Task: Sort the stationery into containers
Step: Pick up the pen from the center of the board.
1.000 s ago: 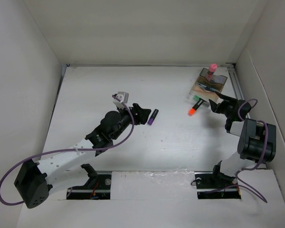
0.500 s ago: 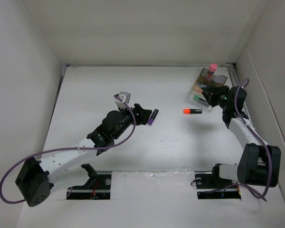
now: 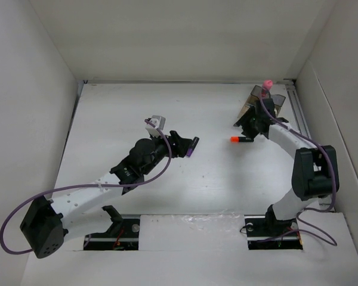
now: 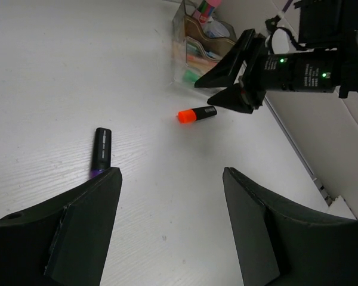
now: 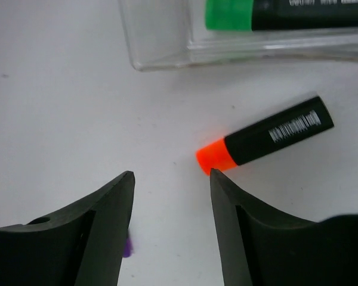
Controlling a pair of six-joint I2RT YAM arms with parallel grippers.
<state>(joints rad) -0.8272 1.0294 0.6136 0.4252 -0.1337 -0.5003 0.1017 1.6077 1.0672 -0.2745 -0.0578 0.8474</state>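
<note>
Organiser: translucent smoky-brown plastic desk organiser (image 3: 275,102) stands at the far right of the white table (image 3: 137,107); the pink-capped little bottle (image 3: 266,84) stands up from its far end, and a short black green-tipped marker (image 5: 274,13) lies in its low clear front tray.
Left gripper: left gripper (image 4: 171,176) hovers high over the middle of the table, jaws parted wide, nothing between them.
Right gripper: right gripper (image 5: 172,176) hangs just in front of the organiser, jaws apart and empty; the right finger's tip sits just beside the orange cap, and whether it touches I cannot tell.
Orange marker: short black orange-tipped marker (image 5: 265,138) lies flat on the table, near the organiser's front wall but outside it.
Purple marker: short black purple-tipped marker (image 4: 102,152) lies flat mid-table, just ahead of the left fingers, well apart from the organiser.
Done: bottle and green marker are in place, by the look of it.
Left: two markers lie loose; neither is gripped, so I judge the sorting mostly done but unfinished.
</note>
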